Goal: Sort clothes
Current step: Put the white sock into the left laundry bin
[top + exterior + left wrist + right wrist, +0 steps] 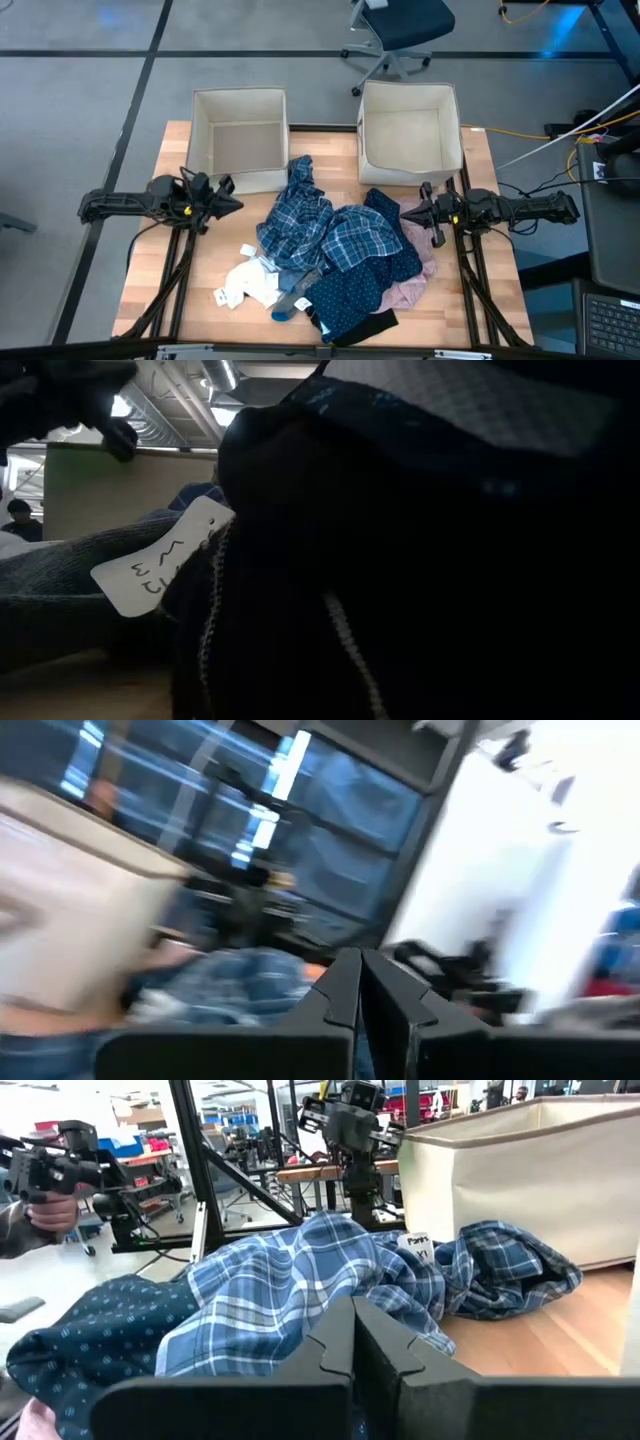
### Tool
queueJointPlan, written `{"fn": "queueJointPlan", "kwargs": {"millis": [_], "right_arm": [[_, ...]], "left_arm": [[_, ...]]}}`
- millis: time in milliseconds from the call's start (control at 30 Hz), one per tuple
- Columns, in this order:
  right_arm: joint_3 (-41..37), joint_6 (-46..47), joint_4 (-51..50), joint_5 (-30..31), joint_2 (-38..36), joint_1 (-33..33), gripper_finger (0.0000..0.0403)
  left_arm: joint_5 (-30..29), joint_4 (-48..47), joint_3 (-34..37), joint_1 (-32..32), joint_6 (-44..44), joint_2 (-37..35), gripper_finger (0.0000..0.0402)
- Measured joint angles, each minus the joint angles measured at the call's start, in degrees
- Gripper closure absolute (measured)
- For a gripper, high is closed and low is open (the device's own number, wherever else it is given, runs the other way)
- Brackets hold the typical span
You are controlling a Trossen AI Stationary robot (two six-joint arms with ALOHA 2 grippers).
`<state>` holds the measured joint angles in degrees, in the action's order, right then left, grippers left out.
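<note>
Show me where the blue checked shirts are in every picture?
High view: the blue plaid shirts lie mid-table, in front of both boxes.
Low view: cannot tell; dark cloth fills it.
Left wrist view: a blurred blue heap beyond the left gripper.
Right wrist view: centre, beyond the right gripper.
Shared landmark: the beige box.

The left pincer [228,198] hovers over the bench [150,260], its tips together, with the left beige box [238,150] just beyond it. The right pincer [415,212], also closed, points back at it, beside the right beige box [410,140]. Between the two pincers lies the clothes heap [335,250]: plaid shirts [300,215], navy dotted fabric [350,295], white socks [250,283].
</note>
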<state>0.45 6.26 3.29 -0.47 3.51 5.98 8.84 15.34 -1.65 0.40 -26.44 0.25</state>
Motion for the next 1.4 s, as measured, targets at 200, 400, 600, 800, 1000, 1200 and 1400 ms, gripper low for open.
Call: {"fn": "queueJointPlan", "kwargs": {"millis": [200,400,600,800,1000,1200,1400], "right_arm": [[0.0,0.16,0.02,1.78,0.02,0.0,0.0397],[0.0,-0.08,0.02,6.3,0.01,0.01,0.0397],[0.0,-0.54,0.02,10.01,0.02,0.0,0.0397],[0.0,-0.65,0.09,12.4,0.02,0.01,0.0397],[0.0,-1.84,0.24,14.01,0.02,0.0,0.0397],[0.0,-2.07,0.26,14.43,0.02,0.0,0.0397],[0.0,-2.05,0.24,14.42,0.02,0.0,0.0397]], "left_arm": [[1.8,-2.89,-5.75,-0.6,5.24,3.06,0.04],[1.29,-8.9,-15.88,-1.34,14.81,15.63,0.0401],[0.66,-22.23,-29.99,-2.82,18.41,32.47,0.0401],[-0.41,-37.91,-42.4,-7.61,14.4,46.4,0.0401],[-3.74,-44.77,-46.51,-17.15,1.43,56.28,0.0401],[-9.6,-51.04,-46.64,-27.9,-15.63,64.38,0.0401],[-11.57,-51.0,-45.95,-32.95,-27.66,71.15,0.0399]]}}
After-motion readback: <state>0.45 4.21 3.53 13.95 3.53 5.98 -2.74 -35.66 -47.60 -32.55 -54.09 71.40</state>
